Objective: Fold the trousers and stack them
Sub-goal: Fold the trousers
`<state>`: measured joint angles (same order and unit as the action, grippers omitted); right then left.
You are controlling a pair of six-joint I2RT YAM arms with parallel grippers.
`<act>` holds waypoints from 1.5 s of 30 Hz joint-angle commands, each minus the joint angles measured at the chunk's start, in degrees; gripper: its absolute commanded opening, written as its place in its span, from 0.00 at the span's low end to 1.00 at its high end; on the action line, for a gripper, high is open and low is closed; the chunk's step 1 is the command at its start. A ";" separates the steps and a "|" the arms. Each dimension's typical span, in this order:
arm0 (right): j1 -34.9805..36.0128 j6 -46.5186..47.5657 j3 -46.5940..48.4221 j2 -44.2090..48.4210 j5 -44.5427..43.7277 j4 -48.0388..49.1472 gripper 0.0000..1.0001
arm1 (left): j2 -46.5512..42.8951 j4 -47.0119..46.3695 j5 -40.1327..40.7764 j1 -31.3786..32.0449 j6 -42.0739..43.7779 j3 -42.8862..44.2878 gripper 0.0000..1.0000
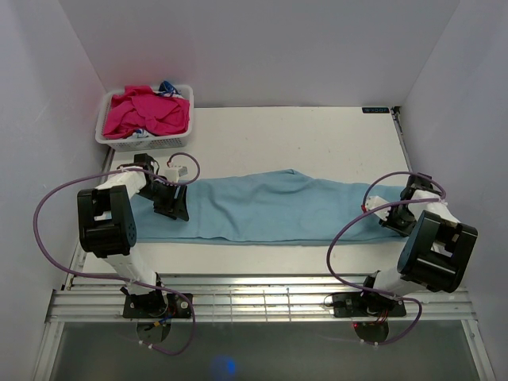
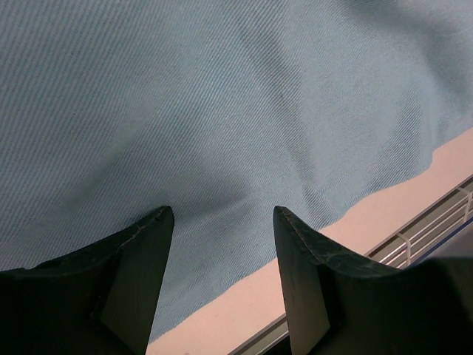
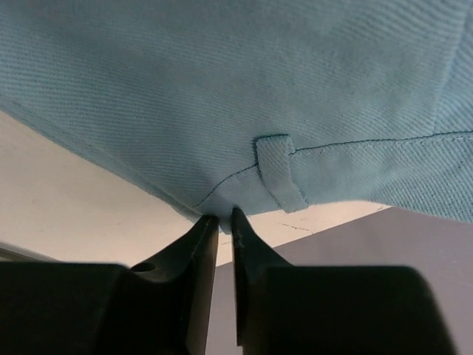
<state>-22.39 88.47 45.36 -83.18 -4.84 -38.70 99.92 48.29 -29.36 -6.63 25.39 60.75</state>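
Note:
The light blue trousers lie stretched left to right across the middle of the table, folded lengthwise. My left gripper is open, its fingers over the cloth inside its near edge at the left end without pinching it. My right gripper is shut on the trousers' waistband edge next to a belt loop, at the right end. The cloth fills most of both wrist views.
A white basket with magenta garments stands at the back left corner. White walls close in left, back and right. A metal grille runs along the table's near edge by the arm bases.

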 commanded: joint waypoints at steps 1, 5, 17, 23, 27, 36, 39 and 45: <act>-0.11 1.27 0.86 -0.06 -0.26 0.21 0.15 | 2.39 -4.08 5.28 -0.31 1.86 -0.81 0.69; -0.11 1.88 3.76 1.96 0.27 -3.13 0.08 | 2.39 -4.61 5.63 -0.40 1.86 -1.25 0.69; -2.04 5.05 2.47 8.03 -0.78 -10.71 0.08 | 2.56 -5.40 6.25 -0.40 1.77 -1.95 0.69; -2.74 5.05 -3.53 4.87 -3.77 -2.79 0.08 | 1.95 -5.31 6.51 -0.40 2.21 -2.48 0.69; -2.74 3.47 0.40 2.06 -4.48 -3.39 0.28 | -0.42 -2.95 3.01 -0.40 3.53 -0.99 0.71; 4.62 -15.40 33.80 -6.18 16.34 -25.53 0.97 | -10.70 1.19 -2.90 -0.75 -0.42 6.13 0.75; 10.50 -25.86 37.25 -11.19 21.44 -27.05 1.00 | -11.50 0.66 0.17 -2.32 -3.58 6.22 0.75; 20.44 -40.45 29.98 -18.58 21.55 -15.21 0.95 | -10.45 1.63 2.11 -11.88 -7.46 7.89 0.75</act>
<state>-5.63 59.72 79.53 -97.97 14.22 -56.40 90.35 49.12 -28.97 -13.21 20.62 66.61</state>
